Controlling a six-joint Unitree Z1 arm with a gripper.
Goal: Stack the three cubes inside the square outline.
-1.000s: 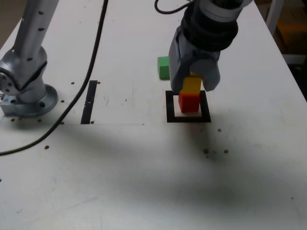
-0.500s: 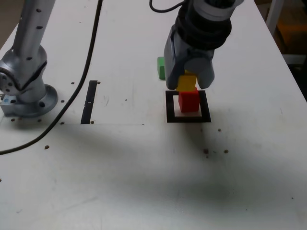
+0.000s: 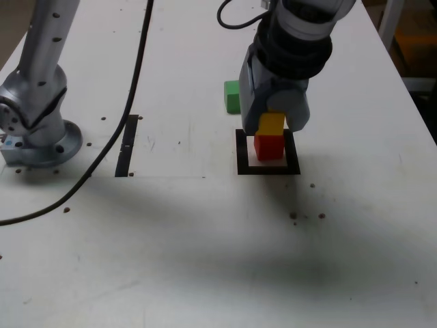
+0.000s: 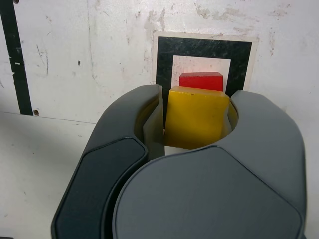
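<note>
Around the outline [image 3: 268,169] the white table [image 3: 205,246] lay bare toward the camera and toward the exterior view's right, with wide room before its edges. Well off to that view's left of the outline stood the arm base [image 3: 37,130], a cable [image 3: 116,123] and a tape strip [image 3: 127,145] between them. Directly over the outline hung the gripper [image 3: 273,121], its jaws clenched on the yellow cube [image 4: 197,117]. That cube was held just above the red cube [image 3: 269,147], which stood inside the outline, clear of the tape border. Just behind the outline, partly hidden by the gripper, lay the green cube [image 3: 232,96].
</note>
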